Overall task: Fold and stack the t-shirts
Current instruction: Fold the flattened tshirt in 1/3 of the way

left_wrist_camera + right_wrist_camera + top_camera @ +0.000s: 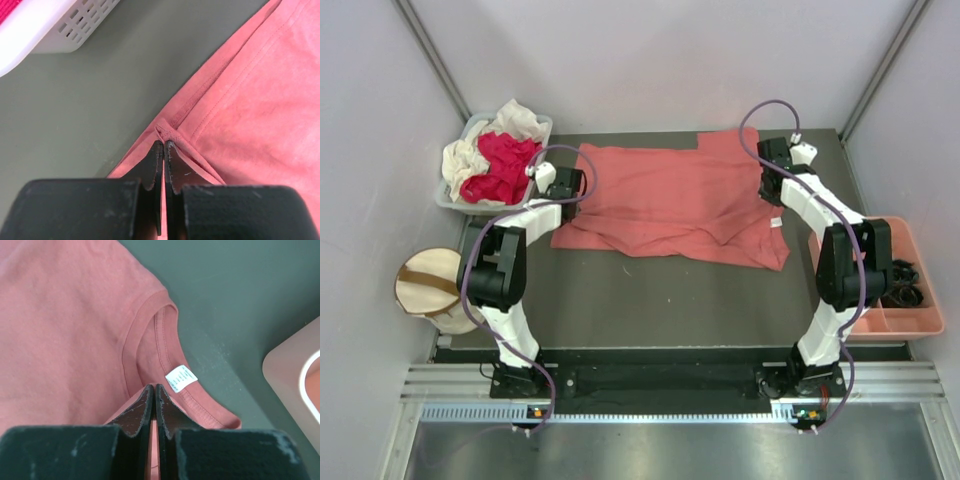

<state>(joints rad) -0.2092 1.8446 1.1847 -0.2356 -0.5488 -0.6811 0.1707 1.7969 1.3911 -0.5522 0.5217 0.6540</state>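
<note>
Two claws, both closed on cloth. Left claw (163, 145) is pinching the pink shirt (670, 200) at its left edge, where a small pucker is gathering at the tips. Right claw (154, 387) is pinching at the collar, just beside the white label (181, 378). Shirt is lying spread across the far half of the surface (650, 300), wrinkling along its near side, between the white basket (448, 195) and the pink tray (923, 300). Red shirt (500, 165) and cream shirt (520, 120) are sitting heaped in the basket, not yet folded.

Reading the step as straightening or starting a fold. Doing it well is calling for both ends being laid down and let go, cloth staying taut between the arms, travel staying level. Both pinches are looking thin — a jerk is risking a dropped edge.
</note>
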